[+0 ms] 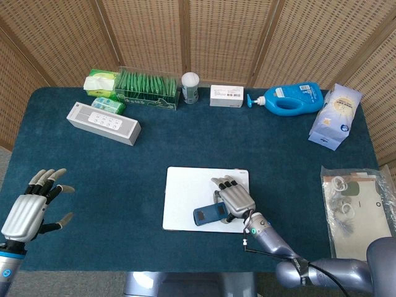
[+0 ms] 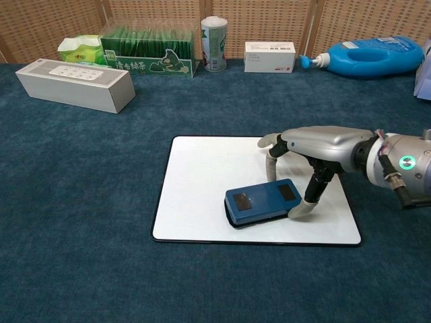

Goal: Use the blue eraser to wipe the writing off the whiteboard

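White power strip box (left), green packets box (image 1: 147, 88), blue bottle (image 1: 289, 99) along the far edge.

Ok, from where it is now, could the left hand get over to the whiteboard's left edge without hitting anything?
Probably yes. The left hand hovers open at the table's near left, and only bare cloth lies between it and the whiteboard; the power strip box sits farther back.
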Controlling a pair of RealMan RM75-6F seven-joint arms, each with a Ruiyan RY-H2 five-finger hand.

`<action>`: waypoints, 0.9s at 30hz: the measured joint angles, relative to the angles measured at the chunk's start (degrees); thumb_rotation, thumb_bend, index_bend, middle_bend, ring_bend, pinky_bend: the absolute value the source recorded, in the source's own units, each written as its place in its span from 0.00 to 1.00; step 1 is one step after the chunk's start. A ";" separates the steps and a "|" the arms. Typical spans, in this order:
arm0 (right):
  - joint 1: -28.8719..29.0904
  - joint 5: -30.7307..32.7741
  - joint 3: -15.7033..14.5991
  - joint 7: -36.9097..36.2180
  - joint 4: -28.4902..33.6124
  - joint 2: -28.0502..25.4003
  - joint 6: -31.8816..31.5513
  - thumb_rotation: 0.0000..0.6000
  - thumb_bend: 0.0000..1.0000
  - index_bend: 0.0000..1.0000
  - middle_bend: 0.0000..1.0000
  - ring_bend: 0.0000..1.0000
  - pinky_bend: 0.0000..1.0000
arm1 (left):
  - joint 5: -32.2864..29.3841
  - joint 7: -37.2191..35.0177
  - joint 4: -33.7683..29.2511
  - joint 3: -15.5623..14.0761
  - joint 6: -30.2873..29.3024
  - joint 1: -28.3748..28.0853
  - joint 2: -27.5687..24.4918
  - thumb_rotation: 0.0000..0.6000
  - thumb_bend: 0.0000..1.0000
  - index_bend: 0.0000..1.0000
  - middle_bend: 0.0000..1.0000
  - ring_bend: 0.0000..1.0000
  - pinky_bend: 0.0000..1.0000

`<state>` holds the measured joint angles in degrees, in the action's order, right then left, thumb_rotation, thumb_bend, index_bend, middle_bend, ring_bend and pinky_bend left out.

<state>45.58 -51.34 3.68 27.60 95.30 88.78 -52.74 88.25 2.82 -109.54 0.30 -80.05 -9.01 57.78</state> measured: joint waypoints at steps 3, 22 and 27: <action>-0.06 -0.15 -0.78 1.36 -0.06 -0.81 -0.45 1.00 0.14 0.63 0.07 0.00 0.00 | 0.11 0.12 -0.02 0.01 0.21 -0.17 0.23 1.00 0.33 0.35 0.11 0.06 0.00; -0.79 0.32 -1.10 2.53 1.00 -7.82 -1.45 1.00 0.14 0.63 0.07 0.00 0.00 | 0.18 0.36 0.04 -0.01 0.11 -0.17 0.53 1.00 0.33 0.35 0.10 0.06 0.00; -1.10 -0.97 0.61 -0.37 2.87 -8.81 -2.06 1.00 0.14 0.64 0.07 0.00 0.00 | 0.30 0.62 -0.13 0.10 0.24 -0.37 0.69 1.00 0.33 0.35 0.10 0.06 0.00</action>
<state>44.48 -52.31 4.29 27.23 98.17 79.97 -54.80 88.55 3.44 -109.67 0.40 -79.81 -9.38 58.47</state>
